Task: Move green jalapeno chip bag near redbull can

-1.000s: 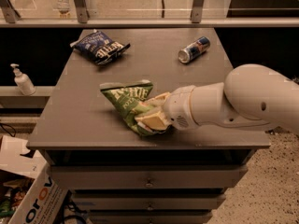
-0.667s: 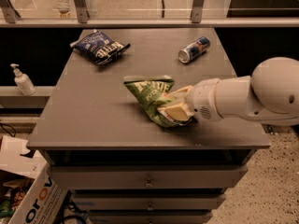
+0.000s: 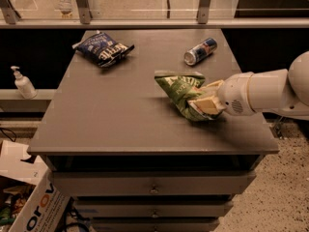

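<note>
Gripper [image 3: 206, 102], reaching in from the right, is clamped on the right end of the green jalapeno chip bag [image 3: 179, 87] over the table's [image 3: 111, 124] right half. The redbull can [image 3: 200, 51] lies on its side beyond, not touching the bag.

- gripper [image 3: 206, 102] clamped on right end of crinkly green jalapeno chip bag [image 3: 181, 88], right-centre of grey tabletop [image 3: 111, 115]
- slim silver-blue redbull can [image 3: 200, 51] on its side behind bag, near, not touching
- dark blue chip bag [image 3: 103, 48] far-left corner

Counting two bags, green jalapeno chip bag [image 3: 181, 88] and dark blue chip bag [image 3: 103, 48]; one redbull can [image 3: 200, 51]; one pump bottle [image 3: 22, 82]; one gripper [image 3: 207, 104] sitting at the tabletop's [image 3: 111, 110] four o'clock.
</note>
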`<act>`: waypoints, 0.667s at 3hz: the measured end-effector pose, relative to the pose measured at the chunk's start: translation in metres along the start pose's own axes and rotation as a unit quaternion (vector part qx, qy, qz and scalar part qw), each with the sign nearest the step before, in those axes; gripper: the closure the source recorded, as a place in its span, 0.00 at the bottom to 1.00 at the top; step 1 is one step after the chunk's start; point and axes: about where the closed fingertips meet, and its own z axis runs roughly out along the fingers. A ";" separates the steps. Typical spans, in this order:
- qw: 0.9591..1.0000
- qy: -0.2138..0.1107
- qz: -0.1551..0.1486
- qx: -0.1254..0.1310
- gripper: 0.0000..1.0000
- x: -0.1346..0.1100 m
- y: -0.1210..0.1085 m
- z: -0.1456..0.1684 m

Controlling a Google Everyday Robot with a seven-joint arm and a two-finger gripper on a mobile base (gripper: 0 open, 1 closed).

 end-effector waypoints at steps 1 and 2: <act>1.000 0.006 -0.004 0.008 1.00 0.001 0.000 0.001; 0.998 0.012 -0.023 0.051 1.00 -0.007 -0.034 -0.001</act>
